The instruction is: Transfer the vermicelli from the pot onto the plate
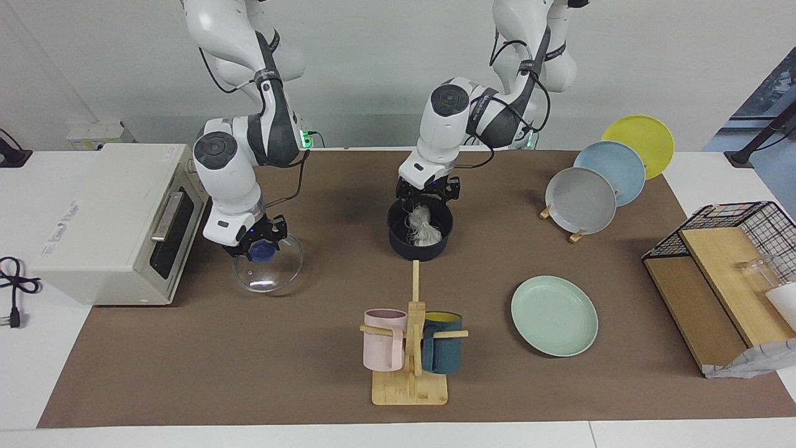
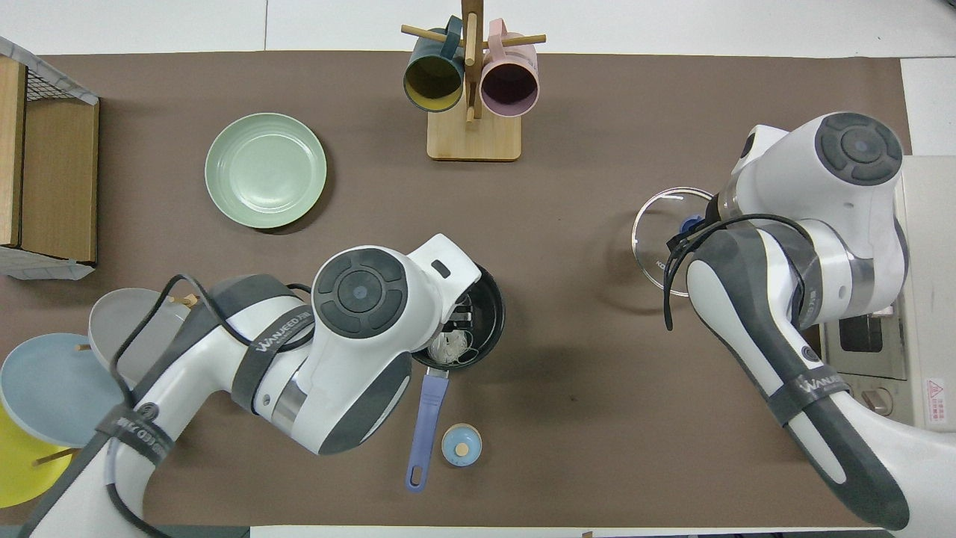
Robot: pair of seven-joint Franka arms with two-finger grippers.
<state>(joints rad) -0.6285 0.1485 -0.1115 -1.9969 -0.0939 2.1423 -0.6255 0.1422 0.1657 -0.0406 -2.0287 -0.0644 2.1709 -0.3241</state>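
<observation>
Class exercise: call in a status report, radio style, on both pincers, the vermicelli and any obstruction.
Left pincer open, down at the pot over vermicelli. Right pincer shut on glass lid's knob by the toaster oven. Mint-green plate bare.

"wanueed" on both arms (image 2: 278, 334)

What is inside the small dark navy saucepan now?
The translucent white vermicelli bundle lies inside the small dark navy saucepan. The left end effector, open, is at the saucepan's mouth over the bundle and hides part of it; contact cannot be judged.
</observation>
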